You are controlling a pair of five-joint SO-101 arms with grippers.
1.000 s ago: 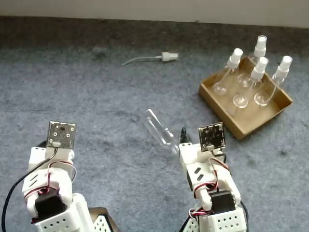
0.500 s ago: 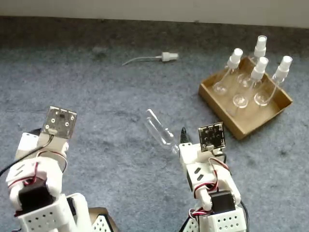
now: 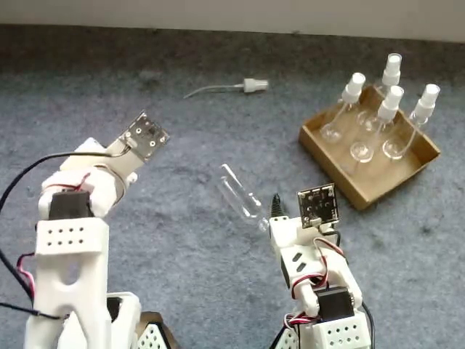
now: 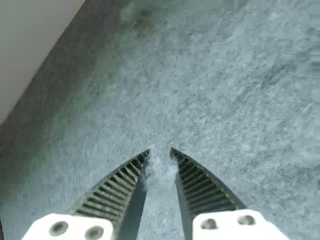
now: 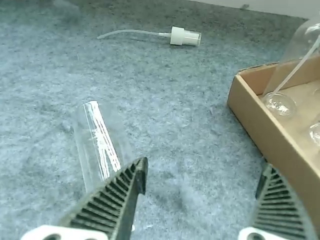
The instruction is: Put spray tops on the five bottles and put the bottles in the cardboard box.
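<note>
Beside right pincer (image 5: 204,169), clear bottle (image 5: 97,140)

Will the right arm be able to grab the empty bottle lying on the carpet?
Probably yes. The right hand is open right by the bottle, with only bare carpet between them.

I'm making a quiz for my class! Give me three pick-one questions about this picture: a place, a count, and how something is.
1. Where is the loose spray top? A) on a bottle B) on the carpet C) in a gripper
2. How many bottles stand in the cardboard box? A) two B) four C) five
3. The bottle outside the box is: A) lying down B) upright C) held
Answers: B, it lies on the carpet; B, four capped ones show there; A, it rests on its side.
</note>
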